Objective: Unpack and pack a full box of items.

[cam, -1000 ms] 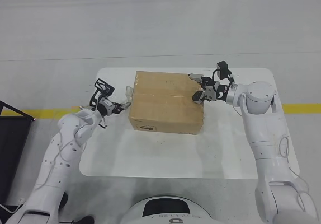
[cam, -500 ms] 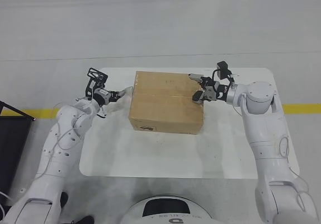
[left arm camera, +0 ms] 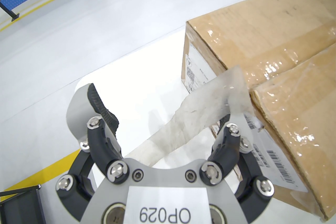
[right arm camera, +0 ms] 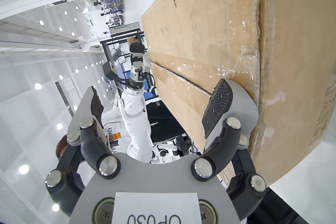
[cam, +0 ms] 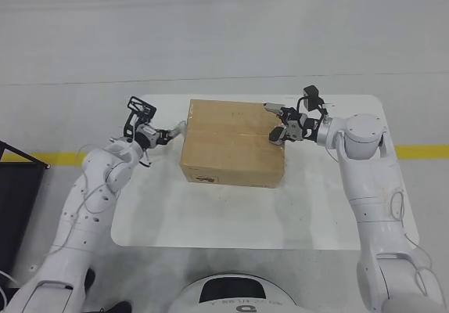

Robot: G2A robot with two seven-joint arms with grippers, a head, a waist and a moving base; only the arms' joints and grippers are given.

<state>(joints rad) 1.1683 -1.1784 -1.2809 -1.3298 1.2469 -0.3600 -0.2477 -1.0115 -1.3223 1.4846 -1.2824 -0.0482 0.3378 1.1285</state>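
Top: left gripper (cam: 166, 134) has shifted slightly beside the cardboard box (cam: 232, 145), mid-tabletop (cam: 209, 219). Right gripper (cam: 275, 123) hasn't moved.
Left wrist: gripper wide open, peeled tape strip (left arm camera: 210, 101) draped on one finger, unclamped.
Right wrist: gripper spread open, one pad on the box top. Flaps shut, so it needs to regrasp the tape.

The box (cam: 232, 141) sits on the far half of the tabletop (cam: 232, 215). The left gripper (cam: 166, 134) is just beside its left end, and a tape strip (left arm camera: 204, 104) runs from the top seam to between the jaws. The right gripper (cam: 273, 123) is at the top of the right end.
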